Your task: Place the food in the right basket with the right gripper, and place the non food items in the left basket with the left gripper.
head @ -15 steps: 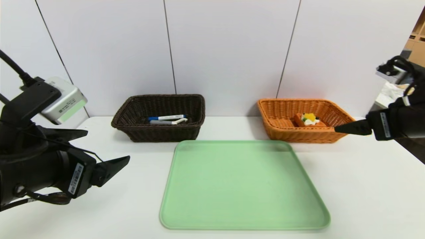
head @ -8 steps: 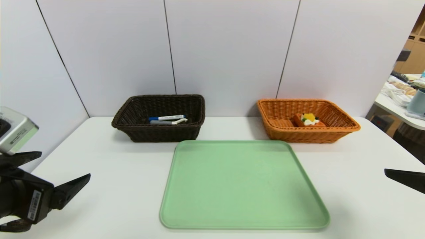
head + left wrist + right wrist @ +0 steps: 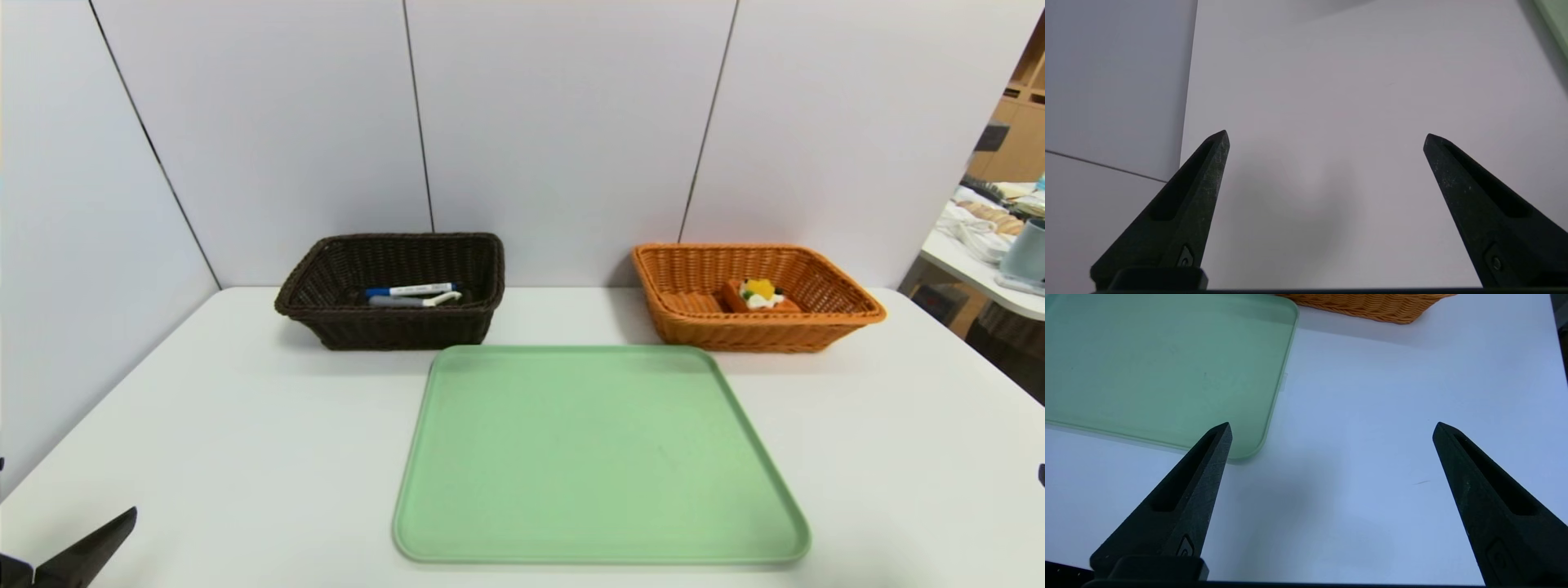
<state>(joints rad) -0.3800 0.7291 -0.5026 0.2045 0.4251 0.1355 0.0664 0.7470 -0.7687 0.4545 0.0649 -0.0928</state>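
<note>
— Both baskets' contents are seen only from the head: food [image 3: 759, 294] in the right basket [image 3: 849, 314], non food items [image 3: 412, 295] in the left basket [image 3: 310, 306], at the tabletop's [image 3: 245, 425] far edge.
— Spread, empty fingers are shown only by the wrists: left gripper [image 3: 1326, 136], right gripper [image 3: 1332, 425].

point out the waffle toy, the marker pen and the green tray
waffle toy [image 3: 762, 296], head view, on its cream topping
marker pen [image 3: 412, 289], head view, on the white barrel
green tray [image 3: 600, 457], head view, on its bare floor
</note>
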